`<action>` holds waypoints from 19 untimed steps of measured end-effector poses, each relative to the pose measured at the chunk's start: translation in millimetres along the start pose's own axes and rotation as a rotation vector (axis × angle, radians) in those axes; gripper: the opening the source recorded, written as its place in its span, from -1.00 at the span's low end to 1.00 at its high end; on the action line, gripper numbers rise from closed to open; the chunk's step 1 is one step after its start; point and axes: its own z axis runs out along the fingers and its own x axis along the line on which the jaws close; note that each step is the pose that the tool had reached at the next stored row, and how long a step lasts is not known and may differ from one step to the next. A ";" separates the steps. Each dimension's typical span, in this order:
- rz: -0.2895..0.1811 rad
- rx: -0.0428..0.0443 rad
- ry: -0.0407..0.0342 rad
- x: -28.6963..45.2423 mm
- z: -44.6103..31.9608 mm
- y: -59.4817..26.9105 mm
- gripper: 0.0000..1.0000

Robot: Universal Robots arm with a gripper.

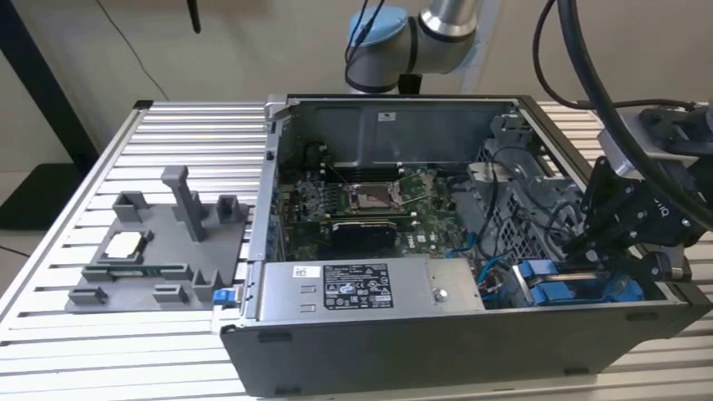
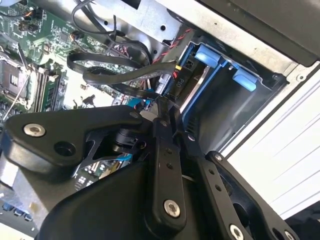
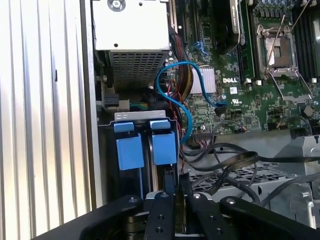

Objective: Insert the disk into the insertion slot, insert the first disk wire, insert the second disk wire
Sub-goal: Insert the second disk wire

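With the disk (image 2: pixel 192 82) seated in the insertion slot (image 3: pixel 145 145) at the case corner, and the gripper (image 2: pixel 167 112) pinched shut on a thin black wire connector (image 2: pixel 161 106) beside it, a bent connector could be caused by misalignment w/ the port.

The gripper (image 1: pixel 596 255) hangs over the insertion slot (image 1: pixel 579 288) with blue fittings; jaws perhaps closed.
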 end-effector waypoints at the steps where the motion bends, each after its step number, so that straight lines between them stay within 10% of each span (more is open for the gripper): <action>1: 0.000 0.0001 0.0001 0.0 0.3 0.0 -0.69; 19: 0.001 0.0021 0.0075 1.9 11.5 -2.0 -0.69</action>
